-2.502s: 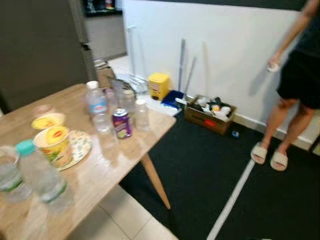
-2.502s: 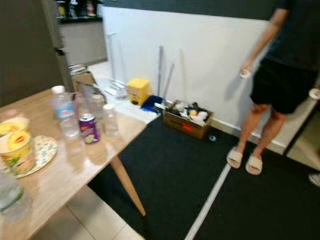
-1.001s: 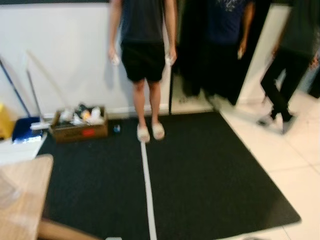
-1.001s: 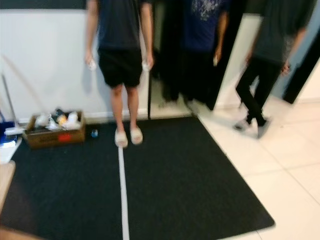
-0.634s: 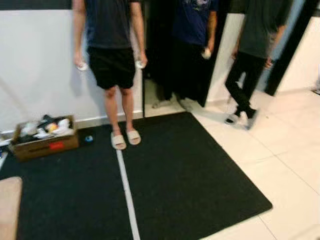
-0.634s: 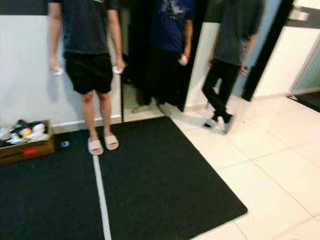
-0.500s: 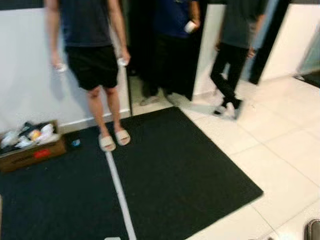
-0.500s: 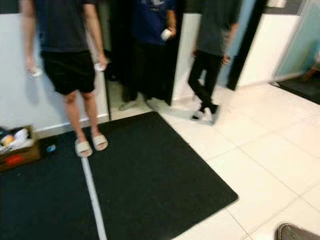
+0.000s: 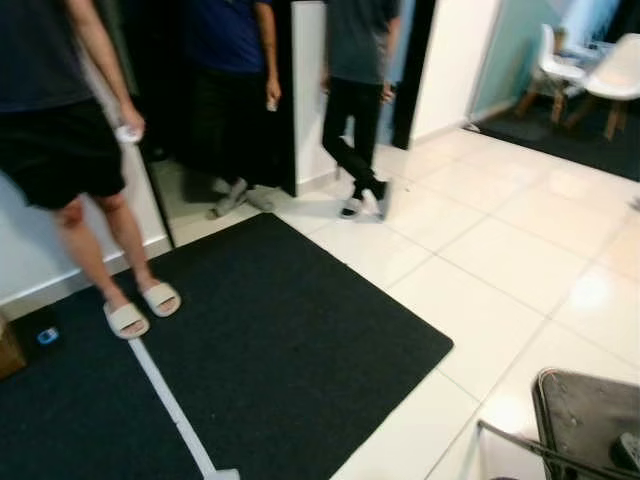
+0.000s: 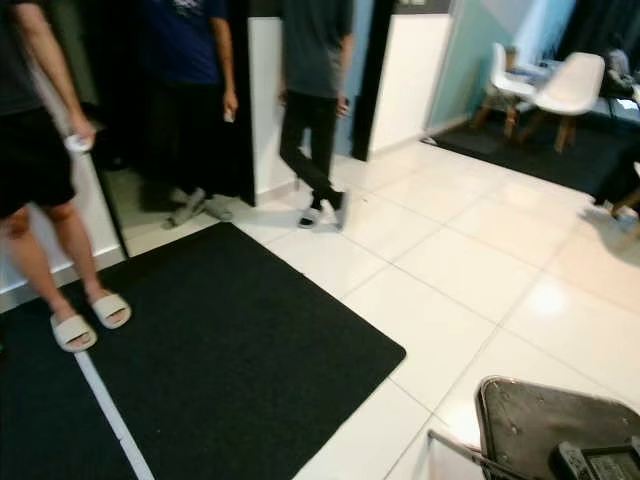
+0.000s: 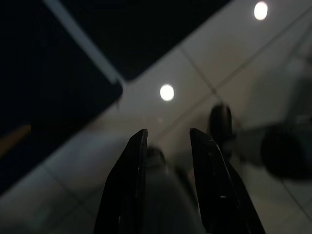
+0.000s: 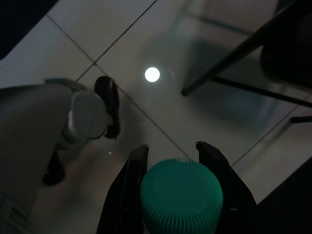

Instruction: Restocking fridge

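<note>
Looking across the room from the robot's left, a person in black shorts and pale slide sandals (image 9: 142, 307) stands on the large black floor mat (image 9: 260, 350), beside the white tape line (image 9: 165, 400) that runs along it; their hand holds a small white object (image 9: 127, 132), too small to identify. Two more people stand further back by the dark doorway (image 10: 200, 100), one of them on the edge of the open white tiled floor (image 10: 480, 270), which probably leaves the robot a free path. White moulded chairs (image 10: 565, 95) sit far off to the right, and a dark metal-framed seat or cart (image 10: 545, 425) is near the robot's right side; I cannot tell what it is.

The left gripper (image 11: 166, 139) hangs idle over the tiles, its two black fingers parted with nothing between them, presumably kept free for the fridge door. The right gripper (image 12: 171, 150) is clamped on a bottle with a ribbed green screw cap (image 12: 181, 195), the fingers pressing either side just below the cap. That looks like a carrying grip: held upright and low at the robot's side, the bottle rides steadily while the robot crosses the floor. No fridge is visible, so the restocking step appears to be transport, with placing yet to come.
</note>
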Available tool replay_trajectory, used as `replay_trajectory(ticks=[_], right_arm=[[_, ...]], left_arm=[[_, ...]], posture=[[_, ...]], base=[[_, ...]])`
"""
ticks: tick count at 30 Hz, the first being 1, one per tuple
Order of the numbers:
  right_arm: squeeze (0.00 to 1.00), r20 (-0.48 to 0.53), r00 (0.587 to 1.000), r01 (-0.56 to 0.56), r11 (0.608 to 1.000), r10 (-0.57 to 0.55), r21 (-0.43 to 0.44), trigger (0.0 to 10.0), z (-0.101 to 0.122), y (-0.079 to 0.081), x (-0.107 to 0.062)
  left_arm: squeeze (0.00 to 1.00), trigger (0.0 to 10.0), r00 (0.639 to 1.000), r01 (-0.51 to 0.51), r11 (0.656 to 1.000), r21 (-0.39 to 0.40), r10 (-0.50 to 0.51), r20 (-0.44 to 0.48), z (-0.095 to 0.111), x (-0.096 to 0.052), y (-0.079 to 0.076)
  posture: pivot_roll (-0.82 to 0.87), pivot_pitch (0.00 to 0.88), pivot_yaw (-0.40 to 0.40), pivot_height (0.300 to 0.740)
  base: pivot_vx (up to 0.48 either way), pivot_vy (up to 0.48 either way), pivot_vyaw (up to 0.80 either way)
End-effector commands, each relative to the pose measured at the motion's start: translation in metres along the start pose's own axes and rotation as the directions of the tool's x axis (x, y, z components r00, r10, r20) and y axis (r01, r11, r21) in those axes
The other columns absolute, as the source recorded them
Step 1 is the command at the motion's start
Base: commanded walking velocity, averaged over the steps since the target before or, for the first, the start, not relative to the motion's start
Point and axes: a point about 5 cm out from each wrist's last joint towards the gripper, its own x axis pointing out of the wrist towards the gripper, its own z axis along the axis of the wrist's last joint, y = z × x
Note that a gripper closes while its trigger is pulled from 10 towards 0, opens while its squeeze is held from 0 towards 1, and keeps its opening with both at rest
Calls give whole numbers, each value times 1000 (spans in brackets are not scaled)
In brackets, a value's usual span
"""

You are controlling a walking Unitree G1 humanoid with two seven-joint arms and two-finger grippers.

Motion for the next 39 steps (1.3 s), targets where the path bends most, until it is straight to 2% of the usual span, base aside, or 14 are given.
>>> replay_trajectory(ticks=[1,11,17,25,26,27,31,32,39], right_arm=[[0,20,1000,5,1000,-5,-8,10000,6,-1,1],[0,21,1000,-2,1000,2,-25,10000,7,-1,1],[0,31,1000,0,1000,1,-25,10000,10,-2,1],[0,36,999,5,1000,-5,-24,10000,11,-3,1],[0,41,999,0,1000,1,-22,9569,12,-3,1],[0,50,999,-7,1000,7,-15,0,12,-2,1],[0,48,999,-8,1000,9,-18,0,12,-1,1],[0,40,999,-4,1000,4,-23,10000,12,-1,1],[0,41,999,4,1000,-3,-24,10000,14,-3,1]], left_arm=[[0,10000,999,-23,1000,8,23,-40,-13,-3,4],[0,10000,998,-22,999,25,23,-57,-14,-3,5],[0,10000,997,0,1000,25,2,-71,-15,-2,-2],[0,10000,997,7,1000,31,-4,-78,-17,-3,-2],[0,10000,997,6,1000,31,-4,-78,-17,-3,-2],[0,10000,997,6,1000,31,-3,-78,-17,-3,-1],[0,10000,997,4,1000,30,-2,-75,-16,-3,0],[0,10000,997,3,1000,27,-1,-75,-16,-3,0],[0,10000,998,9,1000,2,-9,-63,-13,-2,0]], posture=[[-73,0,-8,740],[-71,0,-10,740],[-68,0,-12,740],[-60,0,-8,740],[-55,0,-12,740],[-54,0,-11,740],[-54,0,-11,740],[-59,0,-18,740],[-72,0,-18,740]], base=[[0,0,0],[0,0,0],[0,0,0],[0,0,0],[0,0,0],[0,0,0],[0,0,0],[0,0,0],[0,0,0]])
